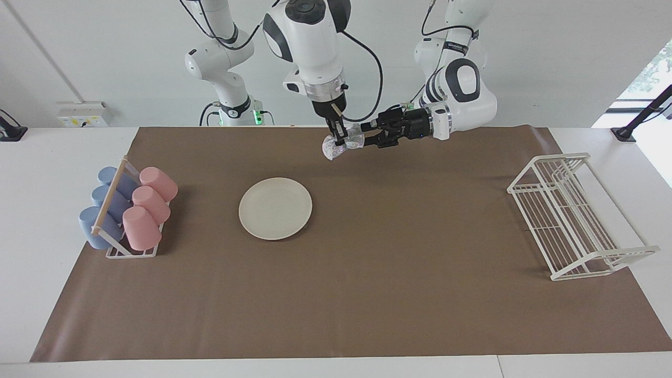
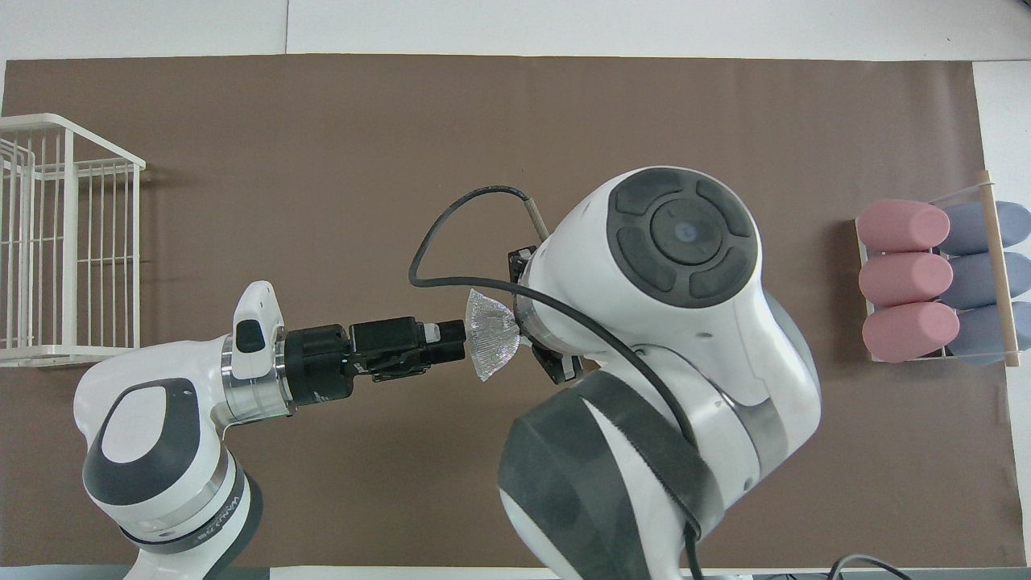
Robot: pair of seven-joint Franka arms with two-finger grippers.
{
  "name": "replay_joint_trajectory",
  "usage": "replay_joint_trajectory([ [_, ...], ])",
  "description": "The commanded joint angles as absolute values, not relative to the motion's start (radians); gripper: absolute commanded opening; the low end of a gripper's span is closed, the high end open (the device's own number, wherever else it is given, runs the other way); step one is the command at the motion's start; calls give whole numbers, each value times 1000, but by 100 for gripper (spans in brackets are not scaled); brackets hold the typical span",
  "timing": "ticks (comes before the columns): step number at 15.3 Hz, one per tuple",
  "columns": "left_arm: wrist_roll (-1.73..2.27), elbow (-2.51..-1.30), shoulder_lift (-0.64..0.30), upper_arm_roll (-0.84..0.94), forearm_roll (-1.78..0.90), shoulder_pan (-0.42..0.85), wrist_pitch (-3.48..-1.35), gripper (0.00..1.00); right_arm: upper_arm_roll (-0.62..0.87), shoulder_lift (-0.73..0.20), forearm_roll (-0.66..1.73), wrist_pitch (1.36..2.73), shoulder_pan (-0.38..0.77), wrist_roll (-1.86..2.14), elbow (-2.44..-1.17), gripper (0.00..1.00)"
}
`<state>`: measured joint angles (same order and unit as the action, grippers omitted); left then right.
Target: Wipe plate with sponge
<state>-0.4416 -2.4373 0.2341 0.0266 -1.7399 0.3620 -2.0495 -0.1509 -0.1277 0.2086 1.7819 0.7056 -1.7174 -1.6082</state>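
My right gripper (image 1: 338, 140) pinches the sponge (image 1: 336, 146) above the mat; my left gripper (image 1: 367, 137) beside it is spread. The plate (image 1: 275, 208) lies bare, near the rack (image 1: 113, 251) holding cups (image 1: 142, 207).

sponge (image 1: 338, 145): glittery silvery mesh, crinkled. plate (image 1: 275, 208): matt cream, smooth. table cover (image 1: 367, 294): matt brown paper-like sheet. dish rack (image 1: 572, 215): white coated wire. cups (image 1: 149, 207): matt pink/blue, w/ wooden rail (image 1: 109, 197).

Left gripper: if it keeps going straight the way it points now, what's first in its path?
The sponge, just off the left gripper tips and pinched in the right gripper above the mat. After that, probably the right arm's wrist. Depth looks aligned in both views, though not certain.
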Motion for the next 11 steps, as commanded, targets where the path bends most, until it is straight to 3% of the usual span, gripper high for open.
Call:
replay_joint_trajectory([
  [1, -303, -2438, 310, 12, -1617, 379, -2153, 100, -147, -94, 186, 1790, 640, -1452, -1693, 0],
  [6, -17, -2346, 331, 11, -1155, 305, -2155, 100, -147, -48, 74, 1879, 508, -866, -1837, 0],
  [11, 156, -2192, 292, 14, -665, 178, -1952, 100, -146, -70, 75, 2011, 471, -899, -1911, 0],
])
